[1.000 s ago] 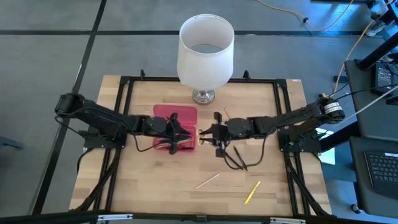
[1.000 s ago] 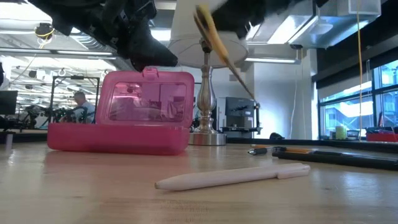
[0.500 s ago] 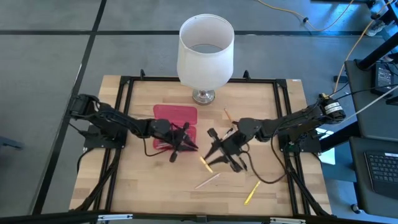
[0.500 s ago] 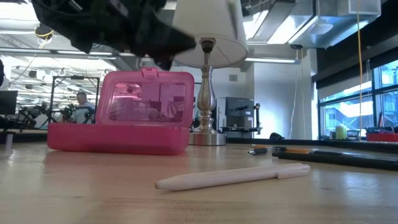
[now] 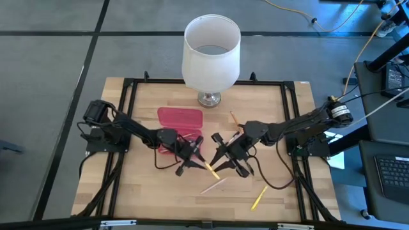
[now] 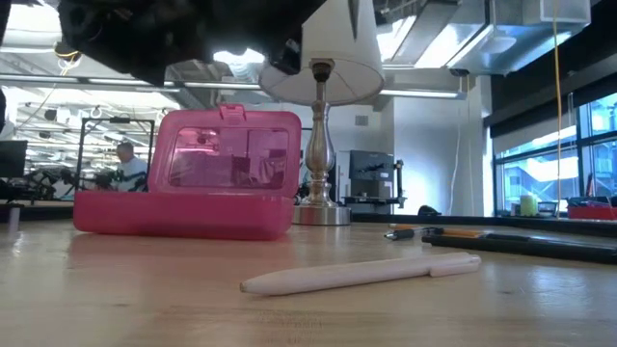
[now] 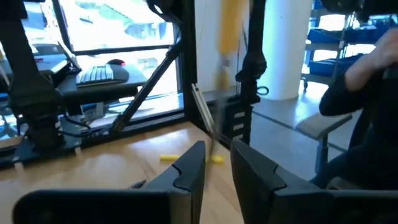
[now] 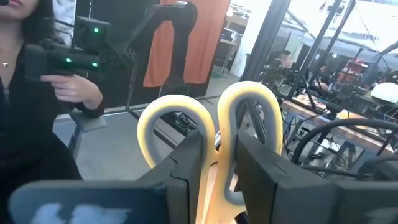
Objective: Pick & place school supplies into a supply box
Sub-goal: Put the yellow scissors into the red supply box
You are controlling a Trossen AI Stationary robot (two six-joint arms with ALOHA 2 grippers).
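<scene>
Right gripper (image 5: 220, 155): clamped on the yellow-handled scissors (image 8: 208, 134), up off the table near the middle; both handle loops poke out past the fingers in its wrist view.
Left gripper (image 5: 192, 155): just left of the right one, nearly tip to tip. Fingers (image 7: 189, 171) have a narrow gap, the scissors' blades in it, but not yet holding anything.
Supply box (image 5: 180, 121): pink, lid up, beside the left gripper toward the lamp (image 5: 211, 54).
Pale pen (image 6: 362, 272): flat on the table (image 5: 147, 191), nearer the front edge.
Yellow pencil (image 5: 258, 197): lying right of the pale pen.
Background: a person (image 8: 31, 118) sits beyond the table.
</scene>
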